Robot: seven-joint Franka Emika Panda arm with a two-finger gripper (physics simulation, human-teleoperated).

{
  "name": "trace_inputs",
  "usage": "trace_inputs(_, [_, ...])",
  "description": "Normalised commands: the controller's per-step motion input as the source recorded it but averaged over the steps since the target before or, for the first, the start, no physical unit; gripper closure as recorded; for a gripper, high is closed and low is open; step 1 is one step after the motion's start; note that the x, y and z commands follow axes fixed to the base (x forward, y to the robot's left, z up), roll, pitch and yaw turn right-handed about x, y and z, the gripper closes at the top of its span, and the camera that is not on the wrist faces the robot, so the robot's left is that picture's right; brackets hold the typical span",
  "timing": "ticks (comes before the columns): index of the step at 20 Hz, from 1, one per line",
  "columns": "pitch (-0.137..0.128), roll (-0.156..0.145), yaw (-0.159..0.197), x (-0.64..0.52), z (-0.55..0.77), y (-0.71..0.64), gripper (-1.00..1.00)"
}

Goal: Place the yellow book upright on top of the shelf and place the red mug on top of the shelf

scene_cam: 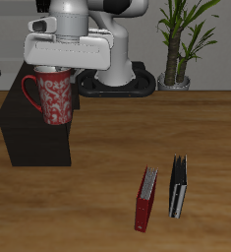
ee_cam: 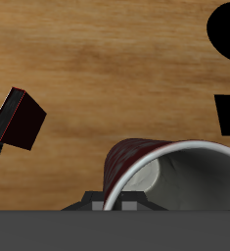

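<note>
My gripper (scene_cam: 54, 71) is shut on the rim of the red mug (scene_cam: 54, 97), which has a pale pattern and a loop handle. The mug hangs slightly tilted in front of the dark shelf (scene_cam: 28, 136) near the table's back. Its base is not on the shelf top. In the wrist view the red mug (ee_cam: 136, 162) shows close up with its pale rim and grey inside, over wooden table. The yellow book is out of view.
A red book (scene_cam: 145, 198) and a black book (scene_cam: 178, 185) lie on the table near its front edge. The red book also shows in the wrist view (ee_cam: 21, 120). A potted plant (scene_cam: 176, 44) stands behind the table beside the robot's base (scene_cam: 117, 77).
</note>
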Motion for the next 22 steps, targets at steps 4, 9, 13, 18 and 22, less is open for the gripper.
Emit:
trace_inputs(4, [-0.053,-0.006,-0.032,-0.36,0.44,0.01,1.0])
trace_inputs(9, [-0.024,0.008,-0.023,-0.32,0.28,-0.01,1.0])
trace_inputs(13, [0.001,0.001,-0.041,-0.27,0.16,-0.1,1.0])
trace_inputs(18, [-0.004,-0.003,-0.071,-0.38,0.08,-0.11,1.0])
trace_inputs(22, [-0.026,0.039,-0.034,-0.52,0.1,-0.12,1.0])
